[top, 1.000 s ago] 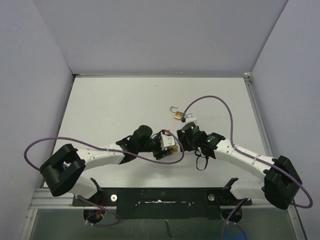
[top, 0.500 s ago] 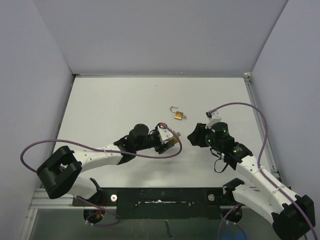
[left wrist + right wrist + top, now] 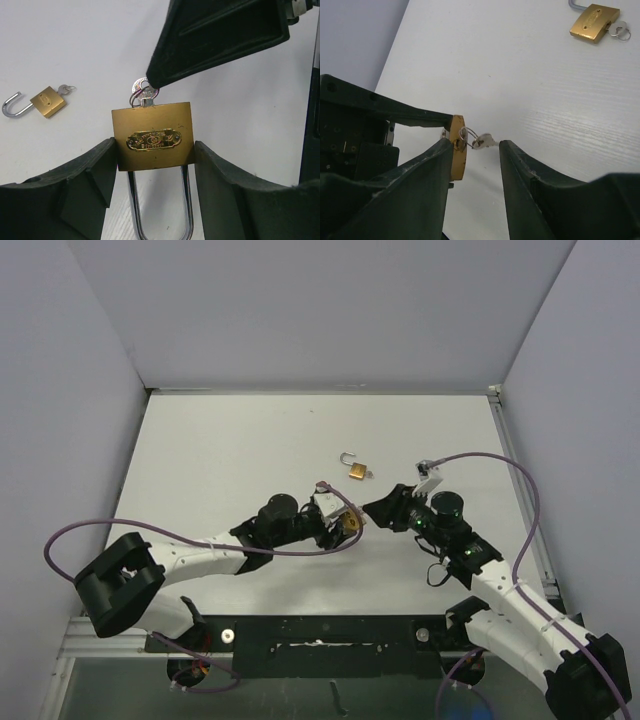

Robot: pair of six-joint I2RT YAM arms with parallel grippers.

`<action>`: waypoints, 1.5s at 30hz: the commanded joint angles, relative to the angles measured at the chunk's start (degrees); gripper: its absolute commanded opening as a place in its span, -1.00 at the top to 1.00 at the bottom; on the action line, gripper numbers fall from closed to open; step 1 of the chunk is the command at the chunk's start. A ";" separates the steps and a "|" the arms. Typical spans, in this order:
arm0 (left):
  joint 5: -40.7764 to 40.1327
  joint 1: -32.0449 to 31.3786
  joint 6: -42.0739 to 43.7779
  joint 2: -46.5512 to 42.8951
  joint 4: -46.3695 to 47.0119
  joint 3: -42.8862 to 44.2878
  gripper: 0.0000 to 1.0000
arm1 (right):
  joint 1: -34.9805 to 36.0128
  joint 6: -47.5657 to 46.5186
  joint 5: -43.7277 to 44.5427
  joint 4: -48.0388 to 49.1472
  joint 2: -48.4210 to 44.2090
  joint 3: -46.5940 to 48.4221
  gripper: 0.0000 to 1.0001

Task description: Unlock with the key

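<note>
The left gripper point(image 3: 155, 165) clamps the brass padlock point(image 3: 152, 131) by its sides, key point(image 3: 142, 91) in its keyhole.
The right gripper point(image 3: 476, 150) stands narrowly parted around the key's head, not pinching it. Farther out on the table point(image 3: 220, 455), a smaller padlock point(image 3: 355, 470) lies open, its own key inserted.

No wording can be made out in any view. In the left wrist view, the padlock point(image 3: 152, 135) carries an oval plate point(image 3: 153, 139) on its brass body with raised lettering, too fine to read. The round head of the key point(image 3: 141, 90) at the body's upper edge has stamped characters along its rim, also illegible. The smaller padlock point(image 3: 48, 101) lying on the bench point(image 3: 100, 40) shows no legible mark.
</note>
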 commanded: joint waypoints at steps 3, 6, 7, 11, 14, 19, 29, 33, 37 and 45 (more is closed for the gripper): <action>-0.69 -1.45 -2.11 -2.00 8.86 0.44 1.00 | -0.63 1.41 -1.60 7.73 -0.27 0.76 0.14; -1.08 -1.61 -2.11 -1.83 9.11 0.32 1.00 | -0.78 1.53 -2.20 7.93 0.61 1.02 0.15; -1.18 -1.64 -2.09 -1.89 9.20 0.34 1.00 | -0.77 1.55 -2.39 8.00 0.99 1.10 0.16; -1.63 -1.59 -1.73 -1.87 9.22 0.74 1.00 | -0.78 2.04 -3.11 8.66 2.20 0.82 0.22; -1.66 -1.68 -1.50 -1.64 9.23 1.16 1.00 | -0.74 2.57 -3.59 9.67 2.55 0.29 0.27; -1.56 -1.87 -1.34 -0.83 9.35 1.58 1.00 | -0.85 3.38 -4.52 11.18 3.55 -0.23 0.35; -1.30 -2.03 0.02 -0.90 9.74 1.59 1.00 | -0.96 4.67 -6.76 12.94 4.63 -1.16 0.41; -1.20 -2.03 0.82 -1.17 9.68 3.03 1.00 | -1.04 4.80 -7.38 12.94 4.74 -1.54 0.43; -0.68 -2.04 1.50 -1.10 9.65 3.33 1.00 | -1.05 4.89 -8.19 13.17 5.22 -1.61 0.44; -0.50 -2.03 2.52 -1.19 8.89 3.92 1.00 | -1.03 4.89 -8.88 13.48 6.20 -1.61 0.52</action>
